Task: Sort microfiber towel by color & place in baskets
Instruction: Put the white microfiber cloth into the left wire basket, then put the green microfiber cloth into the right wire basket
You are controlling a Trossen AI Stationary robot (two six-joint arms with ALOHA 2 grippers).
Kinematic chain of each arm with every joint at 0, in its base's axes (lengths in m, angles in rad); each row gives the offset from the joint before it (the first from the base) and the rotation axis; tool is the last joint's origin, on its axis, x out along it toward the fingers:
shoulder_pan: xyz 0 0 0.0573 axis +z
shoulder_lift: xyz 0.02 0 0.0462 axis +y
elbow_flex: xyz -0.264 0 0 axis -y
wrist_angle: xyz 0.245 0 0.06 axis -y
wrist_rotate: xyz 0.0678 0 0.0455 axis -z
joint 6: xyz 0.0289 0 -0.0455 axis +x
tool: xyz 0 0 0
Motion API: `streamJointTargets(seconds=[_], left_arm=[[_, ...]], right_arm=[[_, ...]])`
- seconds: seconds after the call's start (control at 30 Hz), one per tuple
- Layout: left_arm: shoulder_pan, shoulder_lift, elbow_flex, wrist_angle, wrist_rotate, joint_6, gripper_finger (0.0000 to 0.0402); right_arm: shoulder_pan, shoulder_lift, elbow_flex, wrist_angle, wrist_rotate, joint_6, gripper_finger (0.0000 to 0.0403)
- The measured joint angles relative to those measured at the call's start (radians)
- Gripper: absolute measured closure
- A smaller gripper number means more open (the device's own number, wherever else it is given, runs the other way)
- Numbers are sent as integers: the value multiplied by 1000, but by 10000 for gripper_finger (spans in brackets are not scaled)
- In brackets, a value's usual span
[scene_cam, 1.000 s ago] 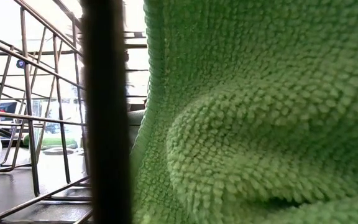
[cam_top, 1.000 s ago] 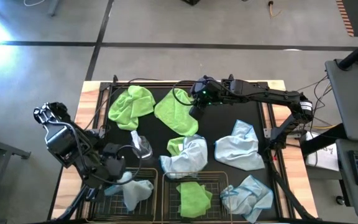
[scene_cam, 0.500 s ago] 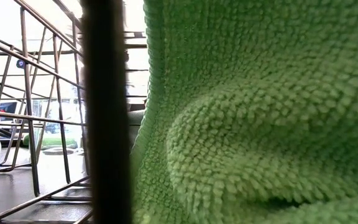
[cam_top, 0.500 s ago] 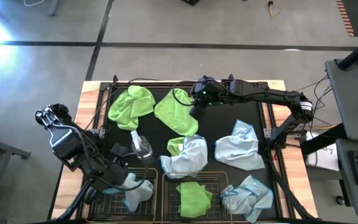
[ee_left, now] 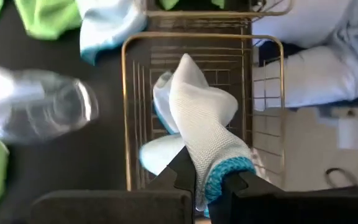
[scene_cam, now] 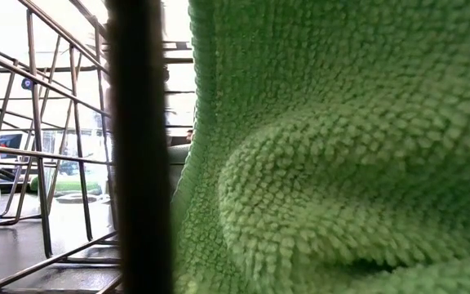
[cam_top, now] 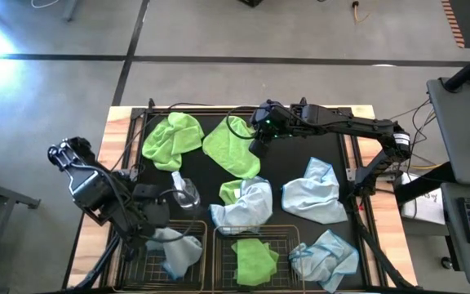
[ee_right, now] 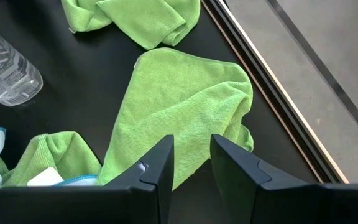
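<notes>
My left gripper [cam_top: 155, 229] [ee_left: 207, 168] is over the left basket [cam_top: 141, 260] and shut on a pale blue towel [cam_top: 178, 250]. The right basket [cam_top: 288, 237] holds a lime green towel [cam_top: 255, 260], which fills the low view [scene_cam: 325, 163]. My right gripper [cam_top: 257, 147] [ee_right: 191, 155] is open and hovers over a green towel [cam_top: 228, 147] [ee_right: 185, 112] lying flat on the black mat near the far edge. My left gripper pinches the pale blue towel between its two fingers at a bunched part with a bright blue hem [ee_left: 219, 177]. It comes from above. The towel hangs below the fingers, and its lower part [ee_left: 191, 87] is inside the left basket [ee_left: 135, 112].
Another green towel [cam_top: 172, 137] lies at the far left. A small green one [cam_top: 231, 190] is partly under a blue towel [cam_top: 247, 206]. Other blue towels lie at the right [cam_top: 312, 192] and near right [cam_top: 325, 257]. A clear spray bottle [cam_top: 184, 189] lies by the left basket.
My left arm has shifted a little toward the table's right and near edge, still shut on the pale blue towel. The towel has come lower into the left basket, and a pale shape has grown at the low view's left edge.
</notes>
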Motion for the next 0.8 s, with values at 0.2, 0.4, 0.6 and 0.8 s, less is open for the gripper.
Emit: streamJointTargets(seconds=[0.2, 0.4, 0.6, 0.8], left_arm=[[0, -3, 2, 4, 64, -101, 370], [0, -3, 14, 5, 65, -102, 333], [0, -1, 15, 6, 64, -92, 314], [0, 17, 15, 6, 50, -32, 313]], right_arm=[[0, 0, 0, 0, -2, 27, 300], [0, 0, 0, -6, -4, 33, 296], [0, 0, 0, -22, -4, 31, 304], [0, 0, 0, -22, -4, 29, 310]])
